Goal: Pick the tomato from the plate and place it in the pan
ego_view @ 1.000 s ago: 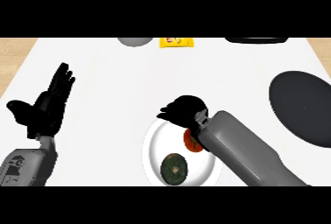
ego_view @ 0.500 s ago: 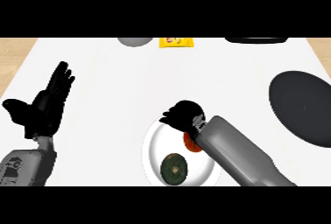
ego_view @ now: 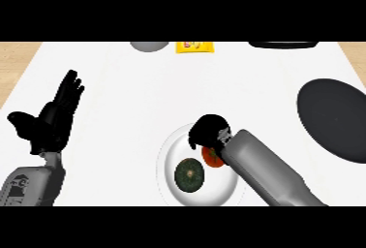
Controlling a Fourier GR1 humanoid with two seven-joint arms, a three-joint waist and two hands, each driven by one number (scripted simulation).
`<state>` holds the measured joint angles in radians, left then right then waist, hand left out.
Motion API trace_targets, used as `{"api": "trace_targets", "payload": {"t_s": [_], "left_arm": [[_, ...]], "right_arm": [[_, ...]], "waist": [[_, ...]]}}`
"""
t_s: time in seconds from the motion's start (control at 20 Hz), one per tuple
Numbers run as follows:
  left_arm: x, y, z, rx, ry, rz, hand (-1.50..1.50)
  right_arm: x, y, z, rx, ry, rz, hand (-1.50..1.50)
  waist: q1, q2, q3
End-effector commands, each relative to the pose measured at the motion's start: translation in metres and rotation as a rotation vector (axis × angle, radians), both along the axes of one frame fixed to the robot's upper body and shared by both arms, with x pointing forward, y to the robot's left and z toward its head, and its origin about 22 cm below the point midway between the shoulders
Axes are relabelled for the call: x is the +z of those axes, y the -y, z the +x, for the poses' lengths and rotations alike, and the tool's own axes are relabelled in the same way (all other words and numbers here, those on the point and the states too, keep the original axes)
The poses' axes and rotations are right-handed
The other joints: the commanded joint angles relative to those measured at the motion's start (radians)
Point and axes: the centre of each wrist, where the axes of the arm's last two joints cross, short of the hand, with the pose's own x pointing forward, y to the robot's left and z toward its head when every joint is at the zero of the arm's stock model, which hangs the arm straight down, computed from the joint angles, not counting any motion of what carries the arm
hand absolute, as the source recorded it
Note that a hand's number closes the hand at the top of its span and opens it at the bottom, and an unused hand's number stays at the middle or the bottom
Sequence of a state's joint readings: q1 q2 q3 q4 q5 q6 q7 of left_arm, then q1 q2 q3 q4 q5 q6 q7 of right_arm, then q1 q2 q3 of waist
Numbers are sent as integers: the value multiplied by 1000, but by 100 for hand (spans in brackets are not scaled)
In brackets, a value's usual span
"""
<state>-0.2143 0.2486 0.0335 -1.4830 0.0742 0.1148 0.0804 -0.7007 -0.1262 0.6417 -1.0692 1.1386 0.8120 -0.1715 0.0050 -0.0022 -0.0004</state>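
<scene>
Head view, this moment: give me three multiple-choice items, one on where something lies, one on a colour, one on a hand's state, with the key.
1. Where is the tomato?
A. In the pan
B. On the white plate, partly under the right hand
C. On the bare counter by the left hand

2. What colour is the round thing beside the tomato on the plate?
A. Dark green
B. Yellow
C. White

3. How does the left hand show?
A. Curled round the tomato
B. Flat on the plate
C. Open, fingers up, at the view's left

Key:
1 B: the tomato sits on the plate, with the right hand over its upper edge; the pan at the right holds nothing.
2 A: the dark green vegetable lies lower left of the tomato.
3 C: the left hand rests open, apart from the plate.
</scene>
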Motion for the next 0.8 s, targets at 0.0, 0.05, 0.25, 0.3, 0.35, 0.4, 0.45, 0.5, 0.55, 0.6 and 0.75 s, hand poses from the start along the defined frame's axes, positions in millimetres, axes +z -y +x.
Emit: {"api": "trace_targets", "payload": {"t_s": [0.0, 0.05, 0.25, 0.3, 0.35, 0.4, 0.45, 0.5, 0.55, 0.6, 0.75], "left_arm": [[7, -13, 8, 7, -13, -2, 0], [5, -14, -10, -8, -8, -13, 0], [10, 2, 6, 1, 17, -10, 0], [4, -11, -17, -17, -8, 0, 0], [-2, 7, 8, -11, 1, -11, 0], [-6, -13, 1, 2, 9, -13, 0], [3, -4, 1, 18, -17, -4, 0], [-1, -13, 4, 73, -13, -9, 0], [-1, -17, -2, 71, -14, -12, 0], [-7, -28, -9, 85, -18, 8, 0], [-5, -25, -10, 95, -20, 8, 0]], "right_arm": [[-12, 3, -6, 118, -40, 14, 150], [-22, 7, -15, 109, -36, 8, 150], [-18, -11, -10, 100, -17, 13, 150], [-16, 17, -5, 104, -22, 16, 150], [-25, 6, -11, 116, -13, 28, 150], [-25, 18, -19, -25, 29, 81, 150], [-34, 15, -25, -164, 33, 121, 150], [-33, 34, -28, -248, 45, 158, 150], [-37, 38, -31, -357, 63, 215, 150], [-39, 60, -29, -464, 76, 232, 150], [-41, 71, -51, -663, 146, 346, 150]], "waist": [[0, 4, 0], [2, 2, 0], [-1, 2, 0], [2, 1, 0], [-3, 3, 0], [-12, 1, 0], [-26, -4, 1], [-70, -11, 1], [-80, -16, 1], [-96, -21, 1], [-104, -23, 1]]}}
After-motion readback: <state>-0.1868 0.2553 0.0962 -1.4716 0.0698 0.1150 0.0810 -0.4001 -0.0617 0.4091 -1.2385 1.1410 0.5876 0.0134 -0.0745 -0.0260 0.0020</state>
